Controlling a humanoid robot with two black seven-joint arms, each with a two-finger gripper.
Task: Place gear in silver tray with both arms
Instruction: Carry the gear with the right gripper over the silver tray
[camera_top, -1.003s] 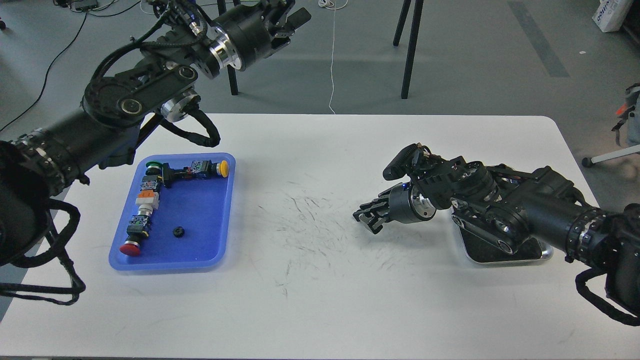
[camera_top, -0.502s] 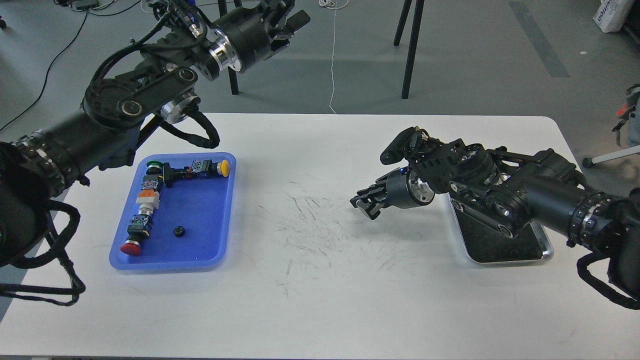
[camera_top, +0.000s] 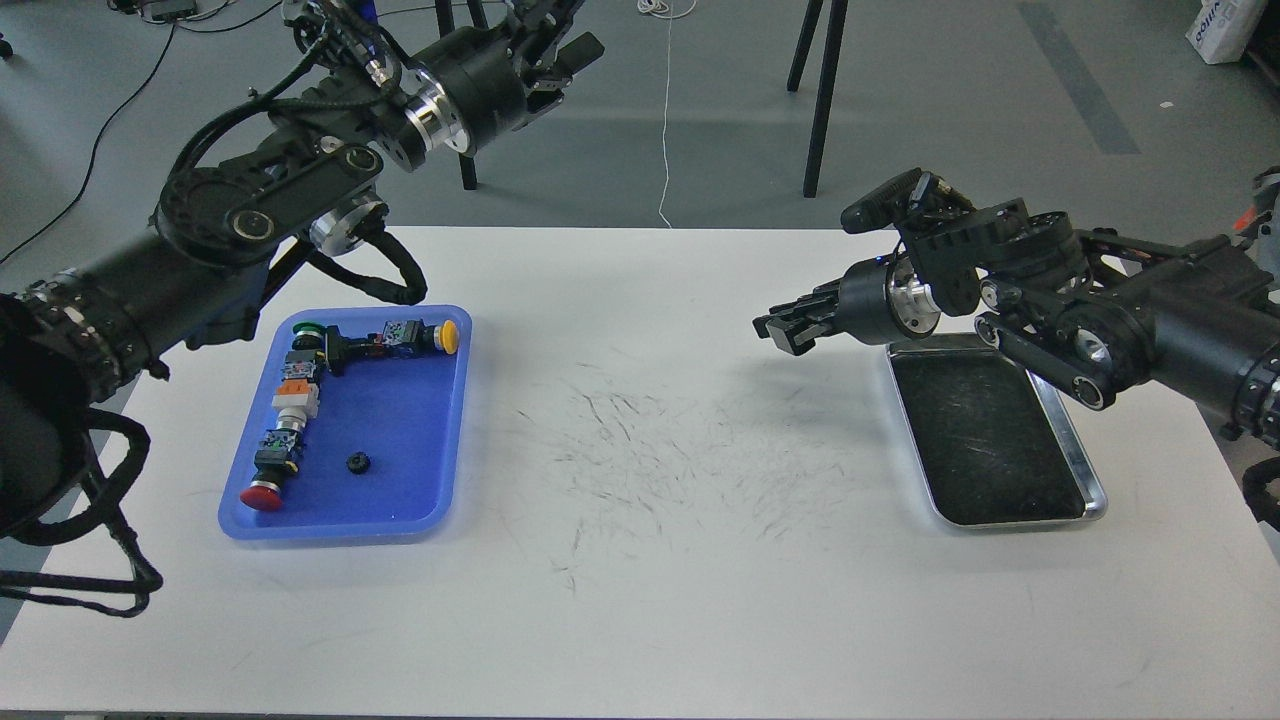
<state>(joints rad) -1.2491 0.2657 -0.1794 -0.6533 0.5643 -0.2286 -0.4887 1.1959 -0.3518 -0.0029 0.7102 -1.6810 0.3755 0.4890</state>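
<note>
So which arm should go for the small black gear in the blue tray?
Left, probably. The small black gear lies in the blue plastic tray on the left arm's side; the right hand hovers near the shiny silver metal tray.

Left gripper (camera_top: 560, 45) raised high beyond table (camera_top: 640, 620) far edge, state unclear. Right gripper (camera_top: 778, 326) above table, pointing left, fingers close together.

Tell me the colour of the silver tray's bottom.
Dark, nearly black, with pale scratches, inside a shiny metal rim; the head view shows the silver tray clearly.

Blue tray (camera_top: 440, 420) — push-button switches (camera_top: 300, 400) inside.
</note>
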